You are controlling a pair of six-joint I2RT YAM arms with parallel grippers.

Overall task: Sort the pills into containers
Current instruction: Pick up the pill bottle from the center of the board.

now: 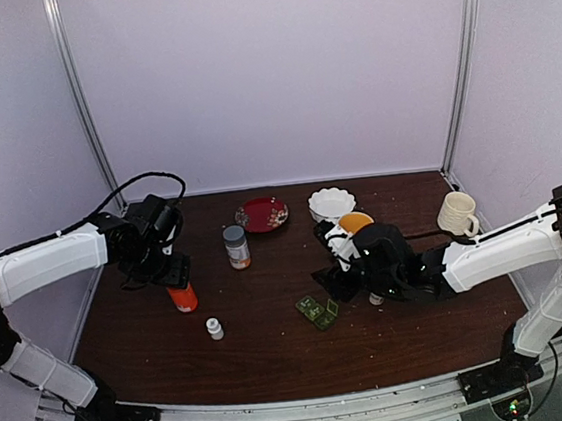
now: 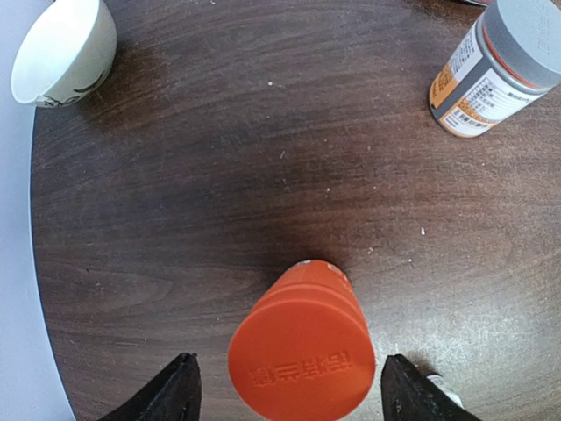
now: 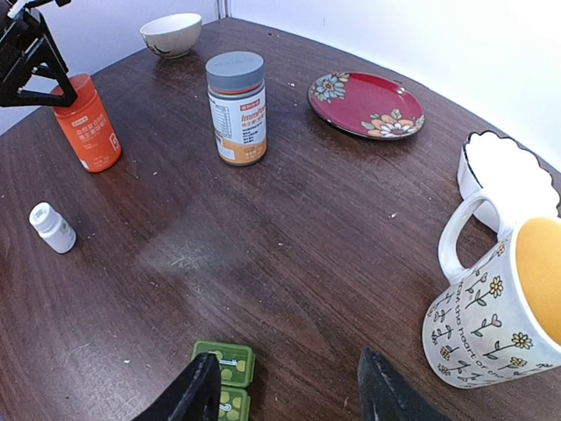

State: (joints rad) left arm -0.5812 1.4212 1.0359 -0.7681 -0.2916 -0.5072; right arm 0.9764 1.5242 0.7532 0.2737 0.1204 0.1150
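Dark wood table [image 1: 276, 357], pale walls. Green pill box [image 1: 318, 311] near middle, toward front edge. Likely light, slick plastic that slides, so pinch it across long sides. Pills too small to spot. Right gripper [image 3: 285, 395] part open, empty, over box. Left gripper [image 2: 289, 386] spread astride orange bottle [image 2: 302, 351], gaps both sides.

In the top view, looking down and forward from high behind both arm bases, far enough back to take in the whole table [image 1: 276, 357]. From the left wrist, aimed steeply down past the left tool [image 2: 294, 390], very near the orange bottle [image 2: 302, 346], with the grey-capped bottle [image 2: 491, 70] at the upper right corner. From the right wrist, low over the table, facing slantwise across it past the right tool [image 3: 285, 395], with the green pill box [image 3: 224, 373] at the bottom edge. Shared by all three: orange bottle and grey-capped bottle. Shared by top and right wrist besides: green pill box, red plate [image 3: 366, 103], small white bottle [image 3: 51, 226].
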